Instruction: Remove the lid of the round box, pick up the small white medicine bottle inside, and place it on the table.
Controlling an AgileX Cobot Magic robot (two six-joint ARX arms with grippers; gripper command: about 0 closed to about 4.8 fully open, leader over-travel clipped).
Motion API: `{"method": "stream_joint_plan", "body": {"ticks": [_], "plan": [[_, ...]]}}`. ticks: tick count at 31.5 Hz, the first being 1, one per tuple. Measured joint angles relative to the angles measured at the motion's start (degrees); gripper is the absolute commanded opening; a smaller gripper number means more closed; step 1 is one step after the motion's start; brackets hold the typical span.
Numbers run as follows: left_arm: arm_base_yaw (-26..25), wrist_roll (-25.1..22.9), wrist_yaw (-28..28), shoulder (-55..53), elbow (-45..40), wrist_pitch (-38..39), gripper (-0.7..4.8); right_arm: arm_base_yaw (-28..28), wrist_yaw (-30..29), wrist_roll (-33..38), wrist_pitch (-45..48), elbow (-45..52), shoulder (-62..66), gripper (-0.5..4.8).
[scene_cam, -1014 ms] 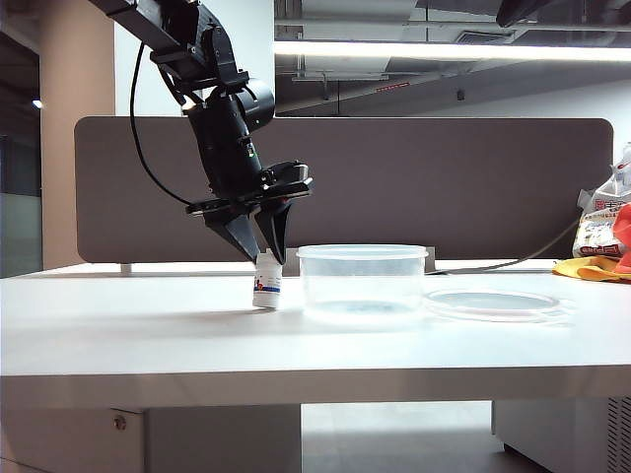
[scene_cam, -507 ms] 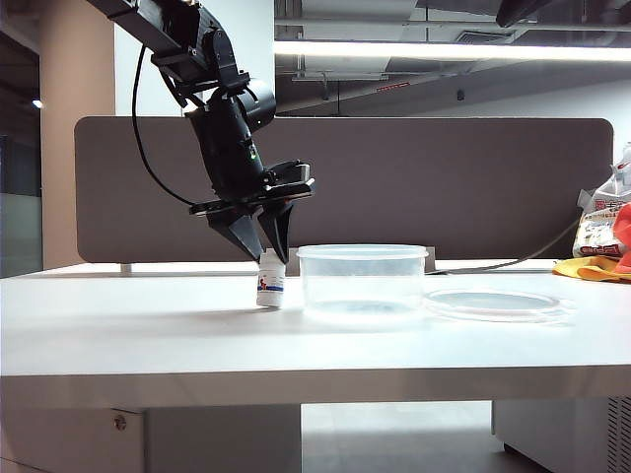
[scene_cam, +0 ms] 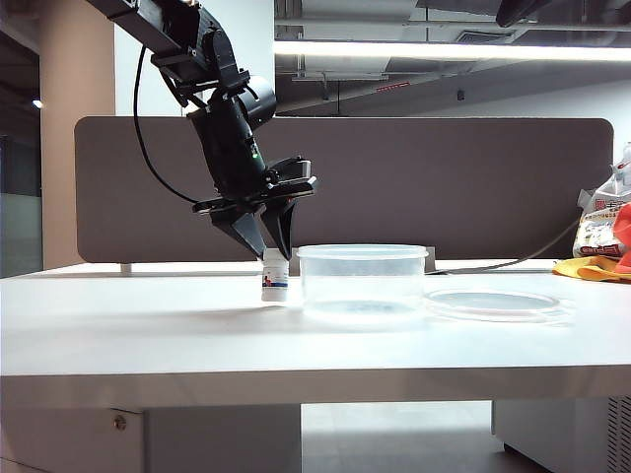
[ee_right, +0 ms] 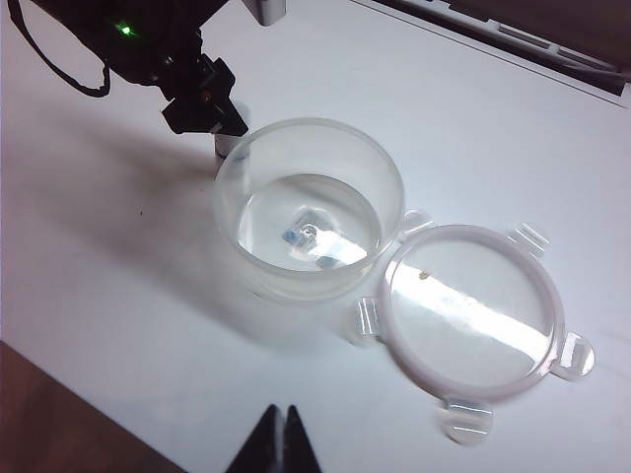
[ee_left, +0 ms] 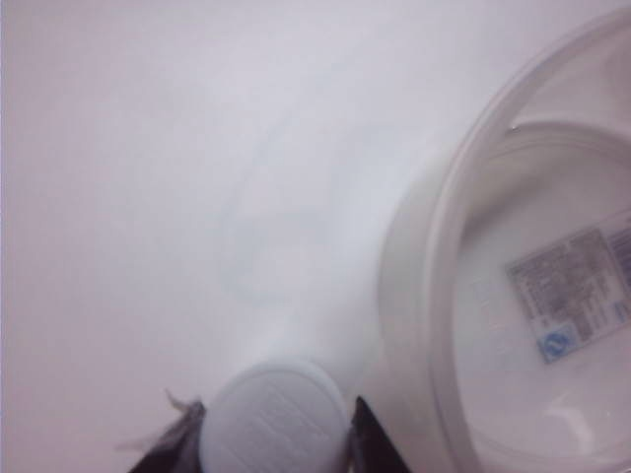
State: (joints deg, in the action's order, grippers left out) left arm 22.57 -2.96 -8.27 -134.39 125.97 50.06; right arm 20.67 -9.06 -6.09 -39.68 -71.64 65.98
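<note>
With the small white medicine bottle [scene_cam: 275,277] held just over the surface [scene_cam: 148,325] at nine o'clock of the round box [scene_cam: 362,280], we think the left gripper [scene_cam: 266,246], its fingers closed around the cap, should set it down and let go, while the right gripper [ee_right: 279,443] waits pressed together.

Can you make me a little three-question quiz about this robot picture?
1. True or false: the lid is on the box.
2. Where is the bottle? A) inside the box B) just over the table beside the box C) on the lid
3. Which pincer is at the bottle's cap, left or right?

Key:
1. False. The lid lies flat on the table next to the box.
2. B. It is held upright, close to the box's wall.
3. Left. Its fingers flank the cap; the right pincer is shut, hovering above the table near the box and lid.
</note>
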Motion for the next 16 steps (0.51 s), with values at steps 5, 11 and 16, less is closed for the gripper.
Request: {"method": "stream_joint_plan", "body": {"ticks": [5,11,16], "plan": [[0.00,0.00,0.00,0.00,0.00,-0.07,3.02,0.00,0.00,0.00,0.35,0.00,0.00,-0.02],[0.00,-0.02,0.02,0.00,0.02,-0.04,3.13,0.00,0.00,0.00,0.35,0.00,0.00,-0.01],[0.00,-0.02,0.48,0.17,0.02,0.00,3.15,0.00,0.00,0.00,0.35,0.00,0.00,-0.01]]}}
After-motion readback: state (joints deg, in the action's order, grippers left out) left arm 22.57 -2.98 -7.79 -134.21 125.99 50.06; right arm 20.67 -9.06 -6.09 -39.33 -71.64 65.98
